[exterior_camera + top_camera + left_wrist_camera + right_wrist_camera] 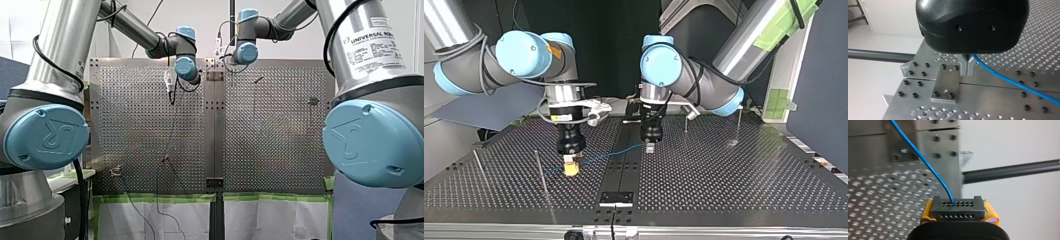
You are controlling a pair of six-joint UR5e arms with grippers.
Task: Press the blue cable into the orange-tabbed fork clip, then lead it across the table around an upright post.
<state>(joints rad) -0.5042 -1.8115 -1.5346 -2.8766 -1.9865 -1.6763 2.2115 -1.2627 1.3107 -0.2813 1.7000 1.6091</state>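
The left end effector (967, 70) pinches the blue cable and the right end effector (958, 207) holds the clip it runs into; pulling apart too hard could drag the cable through the left one's grip.

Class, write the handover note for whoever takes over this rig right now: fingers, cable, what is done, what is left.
Left gripper: shut on the blue cable.
Right gripper: shut on the orange-tabbed clip that the cable runs into.
Cable: spans between the two grippers, low over the table near its middle seam.
Done: cable held by the left arm, clip by the right.
Left: the cable runs into the orange-tabbed clip, but whether it is fully pressed in cannot be made out. Routing round an upright post is not yet done.
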